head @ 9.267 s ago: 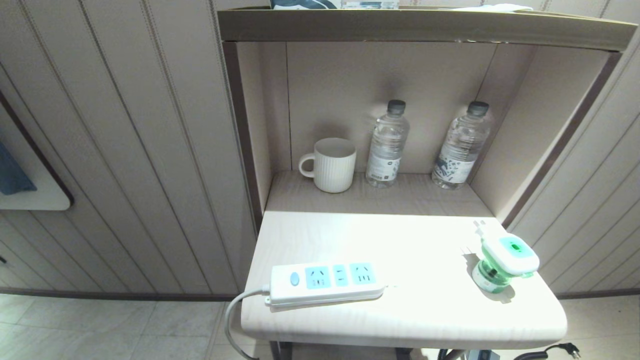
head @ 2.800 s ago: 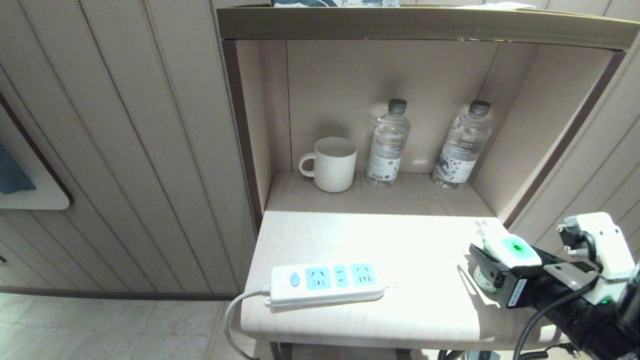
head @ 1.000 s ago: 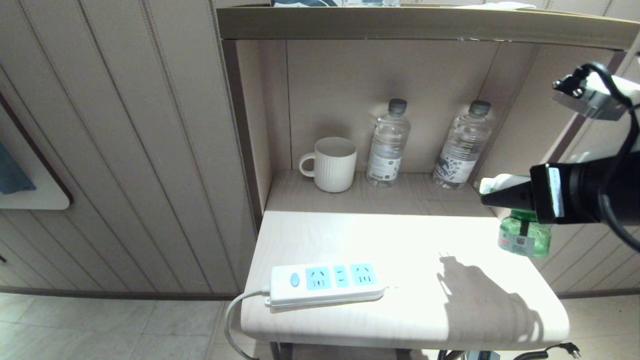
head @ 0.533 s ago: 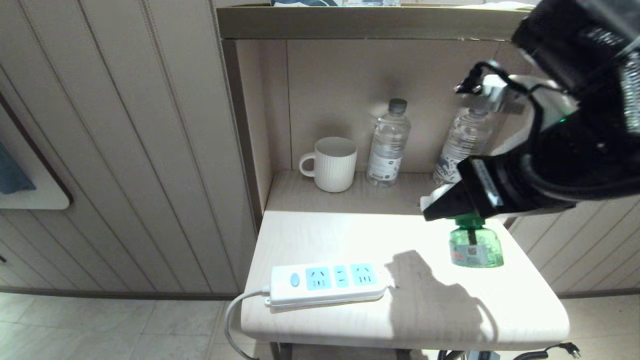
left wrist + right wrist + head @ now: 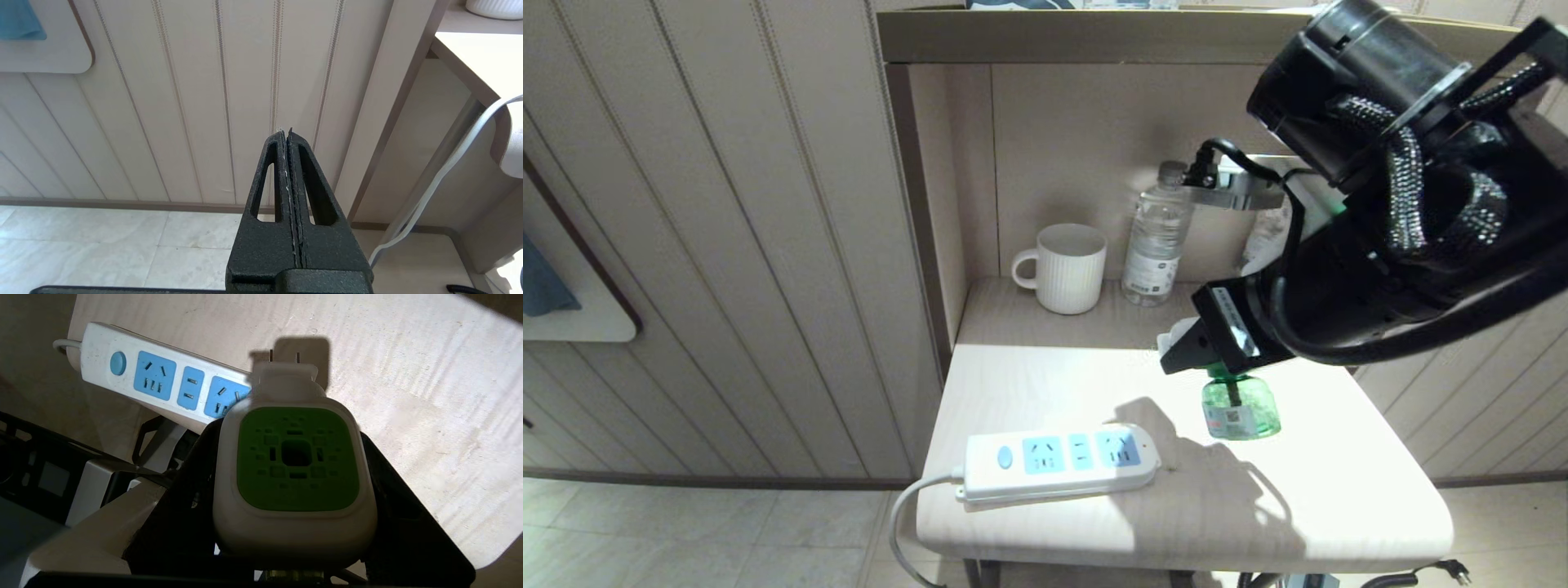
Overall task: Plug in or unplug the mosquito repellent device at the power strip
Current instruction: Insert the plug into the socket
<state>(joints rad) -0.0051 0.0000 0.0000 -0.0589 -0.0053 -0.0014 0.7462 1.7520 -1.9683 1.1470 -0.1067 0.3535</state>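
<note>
My right gripper (image 5: 1178,353) is shut on the white head of the mosquito repellent device (image 5: 1235,406), whose green liquid bottle hangs below the jaws, above the table. In the right wrist view the device (image 5: 295,465) shows its green vented face between my black fingers (image 5: 192,465). Its two metal prongs (image 5: 284,356) stick out over the tabletop. The white power strip (image 5: 1058,461) lies near the table's front left edge, just left of the device, with all its blue sockets (image 5: 154,380) free. My left gripper (image 5: 286,136) is shut and empty, parked low beside the table.
A white ribbed mug (image 5: 1065,268) and two clear water bottles (image 5: 1156,237) stand in the recessed shelf behind the table (image 5: 1339,506). The strip's cord (image 5: 900,523) drops off the left edge. Panelled wall lies on both sides.
My right arm has carried the device from the table's right side leftward, and it now hangs close to the strip's right end. The left arm has stayed still.
</note>
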